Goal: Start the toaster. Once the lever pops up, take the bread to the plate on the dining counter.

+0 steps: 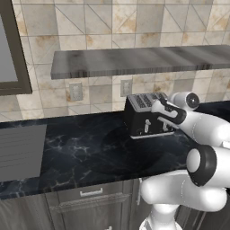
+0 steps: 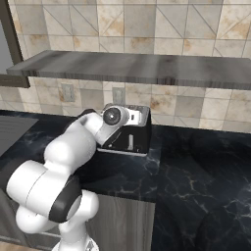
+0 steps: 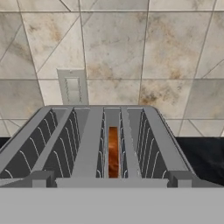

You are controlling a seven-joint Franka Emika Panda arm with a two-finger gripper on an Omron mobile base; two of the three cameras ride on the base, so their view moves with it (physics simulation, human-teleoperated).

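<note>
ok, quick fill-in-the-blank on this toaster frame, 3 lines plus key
1. The bread sits inside a slot of the ____.
2. The toaster stands on the black marble ____.
3. On the tiled wall behind the toaster is a pale electrical ____.

Missing words: toaster; countertop; outlet.

Base views flank arm, share toaster (image 1: 146, 116); hand view close above.

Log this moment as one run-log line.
arm: over black boxy toaster | gripper: open, empty | tan-brown bread slice: down in toaster slot | levers: not pressed yet | counter: black marble countertop
</note>
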